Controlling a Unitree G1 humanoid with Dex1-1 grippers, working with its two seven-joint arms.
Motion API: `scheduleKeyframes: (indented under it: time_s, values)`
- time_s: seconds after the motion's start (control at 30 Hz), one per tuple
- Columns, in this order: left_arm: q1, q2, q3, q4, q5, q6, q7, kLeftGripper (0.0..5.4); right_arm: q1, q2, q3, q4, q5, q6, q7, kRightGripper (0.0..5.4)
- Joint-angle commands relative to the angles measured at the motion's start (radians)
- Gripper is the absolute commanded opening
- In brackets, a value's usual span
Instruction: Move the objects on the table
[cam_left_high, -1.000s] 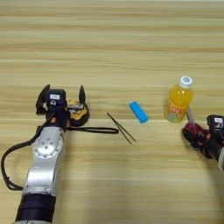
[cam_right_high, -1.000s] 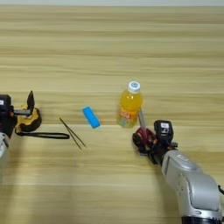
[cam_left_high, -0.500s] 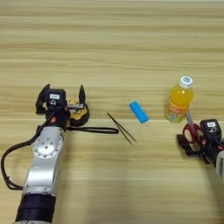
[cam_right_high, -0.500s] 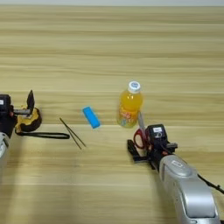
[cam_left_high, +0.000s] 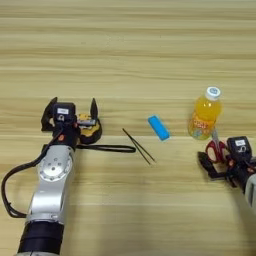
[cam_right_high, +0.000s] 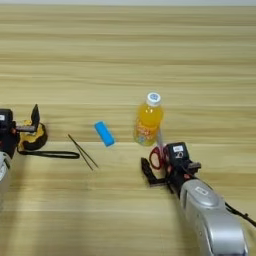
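Nearest, the right gripper (cam_right_high: 161, 167) is hovering over the red-handled scissors (cam_right_high: 156, 156), fingers spread, holding nothing, having just let go of them. Beyond stands the orange-juice bottle with white cap (cam_right_high: 148, 120). The left gripper (cam_left_high: 70, 112) is straddling the yellow-black tape measure (cam_left_high: 88, 127), fingers wide apart.
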Motion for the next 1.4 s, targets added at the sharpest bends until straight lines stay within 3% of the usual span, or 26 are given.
scheduleKeyframes:
  time_s: [0.03, 0.43, 0.77, 1.4]
  values:
    - [-0.013, -0.003, -0.005, 0.007, 0.008, 0.006, 0.002, 5.4, -0.057, 0.009, -0.007, 0.027, 0.0, -0.03, 0.004, 5.39]
    - [-0.012, -0.003, -0.006, 0.01, 0.009, 0.002, 0.003, 5.4, -0.116, 0.001, -0.005, 0.041, -0.02, -0.086, 0.007, 5.39]
    - [-0.009, -0.003, -0.008, 0.008, 0.009, 0.001, 0.005, 5.4, -0.157, 0.01, 0.012, 0.019, -0.015, -0.074, 0.009, 5.39]
    - [-0.008, -0.003, -0.009, 0.007, 0.009, 0.001, 0.006, 5.4, -0.237, 0.025, 0.027, 0.096, -0.03, -0.123, 0.012, 5.39]
